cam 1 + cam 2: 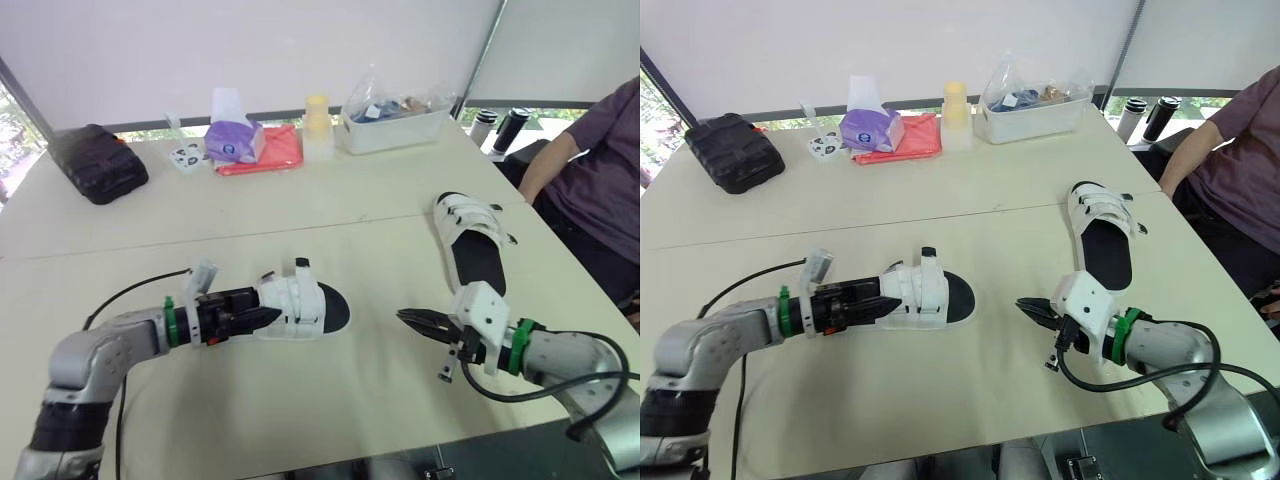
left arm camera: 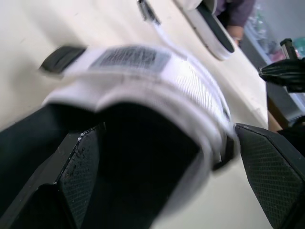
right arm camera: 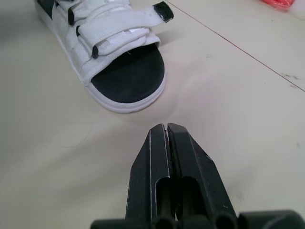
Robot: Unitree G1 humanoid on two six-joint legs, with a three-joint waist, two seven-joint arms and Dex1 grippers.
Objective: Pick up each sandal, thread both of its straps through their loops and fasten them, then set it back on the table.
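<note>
Your left hand (image 1: 266,318) sits at the heel end of the near sandal (image 1: 308,305), which lies flat on the surface (image 1: 330,400) well back from its front edge, left of middle. Its two fingers (image 2: 78,179) stand apart with a white strap of the sandal between them (the wrist view leaves it unclear whether either pad actually presses the strap). Your right hand (image 1: 408,320) is low over the surface toward the front right corner, fingers pressed together on nothing, tips aimed at that sandal's toe and apart from it. The other sandal (image 1: 470,240) lies by the right edge, well apart from your left hand. A person's arm (image 1: 550,165) shows just beyond that edge.
</note>
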